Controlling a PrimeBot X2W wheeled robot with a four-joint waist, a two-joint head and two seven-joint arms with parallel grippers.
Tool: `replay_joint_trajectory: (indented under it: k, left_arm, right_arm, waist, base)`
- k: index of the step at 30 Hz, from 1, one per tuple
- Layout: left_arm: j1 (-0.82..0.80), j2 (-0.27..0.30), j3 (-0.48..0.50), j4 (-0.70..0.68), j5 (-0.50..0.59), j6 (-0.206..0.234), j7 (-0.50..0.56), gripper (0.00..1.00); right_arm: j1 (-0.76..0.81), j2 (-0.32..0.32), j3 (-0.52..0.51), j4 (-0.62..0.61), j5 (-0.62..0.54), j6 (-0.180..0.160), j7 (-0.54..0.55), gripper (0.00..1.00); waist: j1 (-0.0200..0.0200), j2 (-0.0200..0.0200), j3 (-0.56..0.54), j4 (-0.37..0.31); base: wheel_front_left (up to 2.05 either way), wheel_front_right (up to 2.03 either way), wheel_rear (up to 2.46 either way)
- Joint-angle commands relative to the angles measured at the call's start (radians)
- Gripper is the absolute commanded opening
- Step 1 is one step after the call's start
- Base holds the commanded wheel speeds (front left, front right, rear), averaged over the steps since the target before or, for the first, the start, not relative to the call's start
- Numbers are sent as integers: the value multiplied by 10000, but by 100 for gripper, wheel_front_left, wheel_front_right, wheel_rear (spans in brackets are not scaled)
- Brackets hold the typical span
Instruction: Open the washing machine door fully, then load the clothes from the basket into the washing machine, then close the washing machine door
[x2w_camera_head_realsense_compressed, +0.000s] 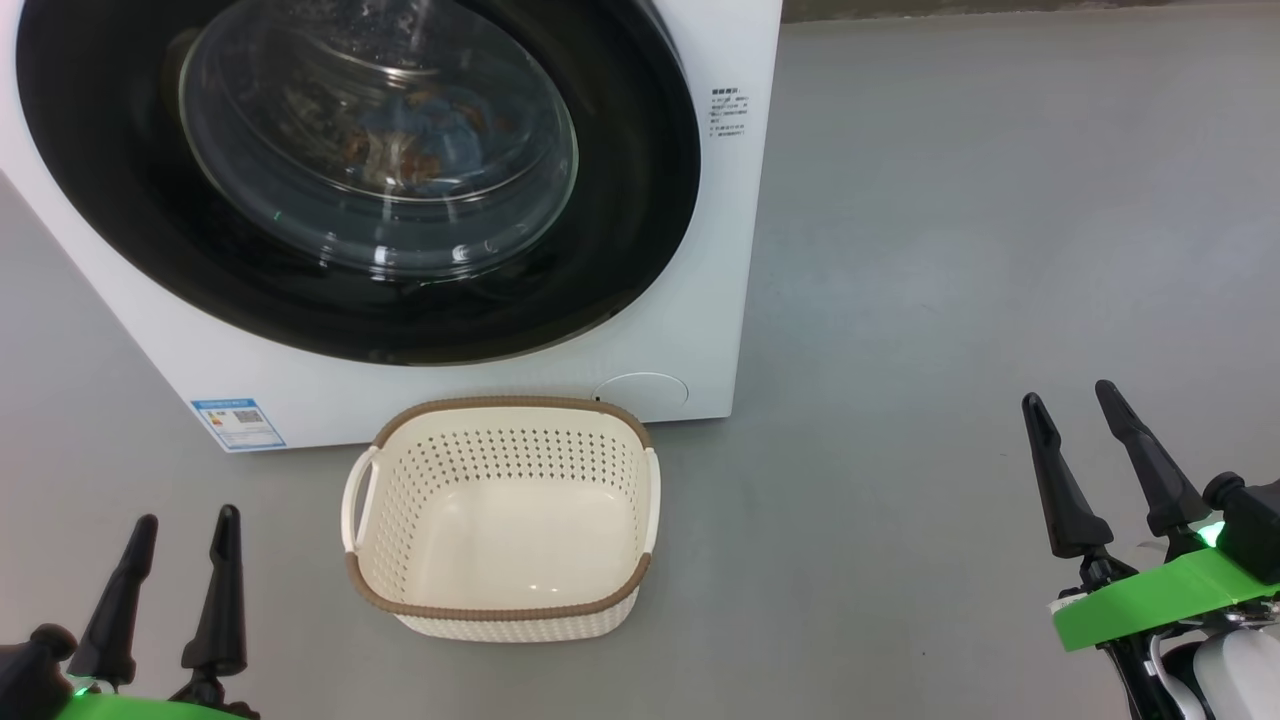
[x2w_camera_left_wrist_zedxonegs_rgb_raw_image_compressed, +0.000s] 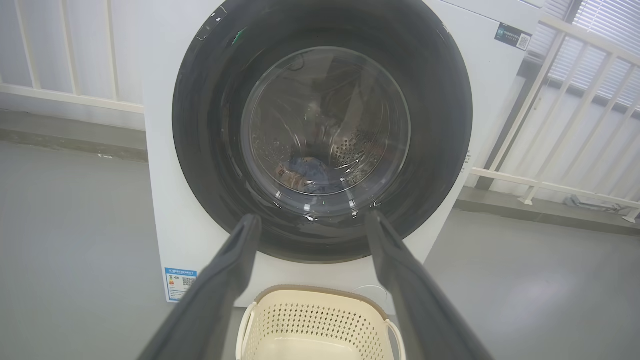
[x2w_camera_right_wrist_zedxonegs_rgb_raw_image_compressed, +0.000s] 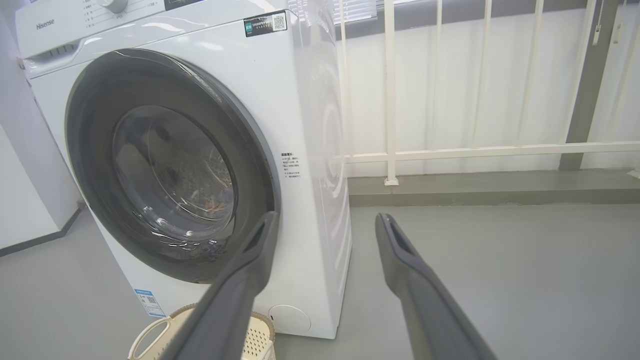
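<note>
Well, washing machine door (x2w_camera_head_realsense_compressed: 380, 150) looks shut (left gripper (x2w_camera_head_realsense_compressed: 187, 515), right gripper (x2w_camera_head_realsense_compressed: 1068, 393) both spread, empty), but if unlatched it could swing open.

The floor (x2w_camera_head_realsense_compressed: 950, 300) is smooth and grey. The white washing machine (x2w_camera_head_realsense_compressed: 655, 340) stands directly on it. The cream basket (x2w_camera_head_realsense_compressed: 505, 402) sits upright just in front of the machine's base.
</note>
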Motion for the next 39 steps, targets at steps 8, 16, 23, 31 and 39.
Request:
replay_joint_trajectory:
  k: [8,16,23,31,39]
  left_arm:
    - [-212,389,370,-259,34,-29,-62,100]
    - [43,-172,-88,246,-15,2,10,0]
    - [170,-529,-101,415,-413,0,158,0]
    - [117,-690,42,427,-1038,-4,393,0]
    - [67,-830,170,433,-1581,-7,600,0]
  right_arm:
    - [-74,-129,97,-205,4,-29,-80,100]
    - [63,231,67,307,21,0,21,0]
    - [253,499,21,544,504,-1,165,0]
    - [235,600,-105,580,1267,-3,373,0]
    - [218,693,-220,607,1927,-5,559,0]
  waist:
    - [0,0,35,-8]
    - [0,0,60,-5]
    - [17,0,31,8]
    - [1,0,16,29]
    - [0,0,-5,47]
  base:
    - [0,0,0]
    - [0,0,0]
    - [0,0,0]
    - [0,0,0]
    - [0,0,0]
